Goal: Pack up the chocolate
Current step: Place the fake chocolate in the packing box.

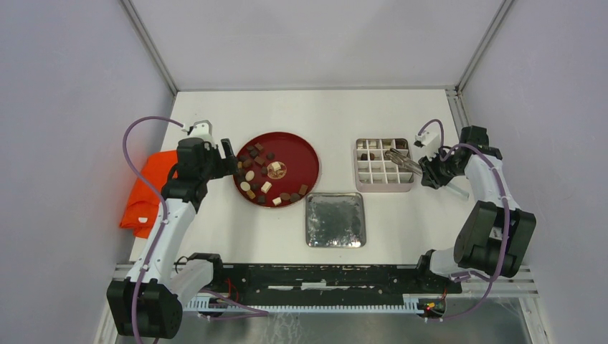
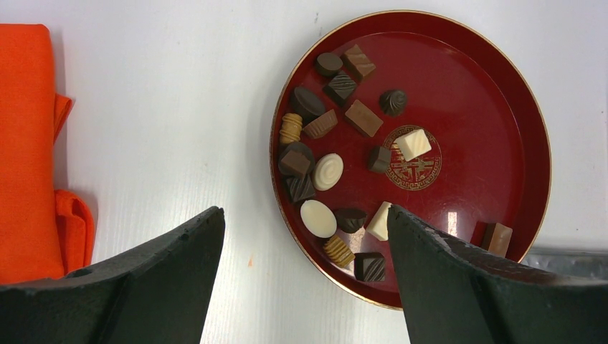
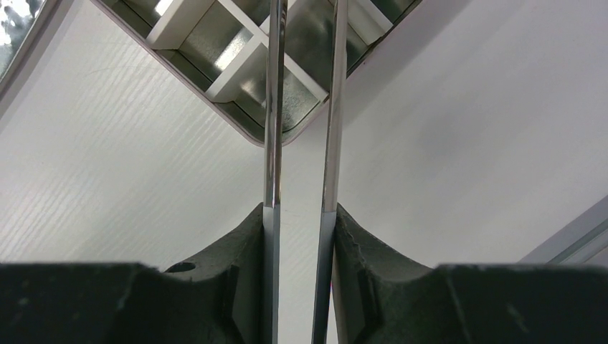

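1. Nearest the arms, a shallow silver tray [image 1: 335, 219] lies on the white desk [image 1: 301, 107], just beside the near rim of the red plate [image 2: 502, 86].
2. The left claw [image 2: 305, 211] hovers at the plate's left edge with its jaws spread wide and nothing between them. An orange cloth [image 1: 147, 190] lies to its left.
3. The chocolate [image 2: 328, 170] sits loose on the plate, mostly along its left half, in dark, light brown and cream pieces. Some are touching, so a lone piece near the middle looks easiest to reach.
4. Each piece is likely light and stiff, but smooth and easily marked. A gentle pinch across flat sides, or across an oval's narrow width, should keep it from slipping or skidding.
5. The right claw [image 3: 300, 215] is closed partway on metal tongs [image 3: 272, 107], clamping both blades near their rear end.
6. The tong tips reach over the pale grid box [image 1: 385, 188]. Whether they carry a piece cannot be told.
7. A few dark pieces appear to lie toward the box's far-left corner, and most compartments look unfilled.
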{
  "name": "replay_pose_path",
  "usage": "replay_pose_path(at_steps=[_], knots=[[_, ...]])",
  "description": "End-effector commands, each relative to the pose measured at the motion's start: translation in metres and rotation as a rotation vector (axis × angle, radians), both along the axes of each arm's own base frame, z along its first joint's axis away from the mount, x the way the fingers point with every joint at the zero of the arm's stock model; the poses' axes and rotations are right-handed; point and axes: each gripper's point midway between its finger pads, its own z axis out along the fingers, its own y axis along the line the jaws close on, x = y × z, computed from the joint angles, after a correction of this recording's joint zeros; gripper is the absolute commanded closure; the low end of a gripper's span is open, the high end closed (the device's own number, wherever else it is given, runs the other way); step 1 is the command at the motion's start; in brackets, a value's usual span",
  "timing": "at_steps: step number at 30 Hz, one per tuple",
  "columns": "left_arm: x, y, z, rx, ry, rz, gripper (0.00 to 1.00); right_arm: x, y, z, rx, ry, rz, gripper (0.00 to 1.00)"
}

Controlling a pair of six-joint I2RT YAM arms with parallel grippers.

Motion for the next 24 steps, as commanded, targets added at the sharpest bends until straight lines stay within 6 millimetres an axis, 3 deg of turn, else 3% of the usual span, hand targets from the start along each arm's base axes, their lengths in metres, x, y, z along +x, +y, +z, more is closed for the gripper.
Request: replay_pose_path(at_steps=[1, 9, 15, 20, 24], knots=[[0.003, -0.001, 0.005, 0.024, -0.018, -0.03, 0.11, 0.014, 0.0, 0.018, 0.015, -0.06, 0.01, 0.62], [0.003, 0.0, 0.005, 0.025, -0.018, -0.029, 0.11, 0.018, 0.001, 0.028, 0.024, -0.076, 0.011, 0.61], [0.003, 0.0, 0.006, 0.024, -0.021, -0.028, 0.11, 0.026, 0.015, 0.056, 0.087, -0.134, 0.041, 0.64], [0.003, 0.0, 0.009, 0.024, -0.03, -0.029, 0.12, 0.033, 0.056, 0.079, 0.183, -0.189, 0.143, 0.65], [0.002, 0.002, 0.012, 0.03, -0.042, -0.016, 0.12, 0.041, 0.107, 0.093, 0.235, -0.25, 0.257, 0.65]])
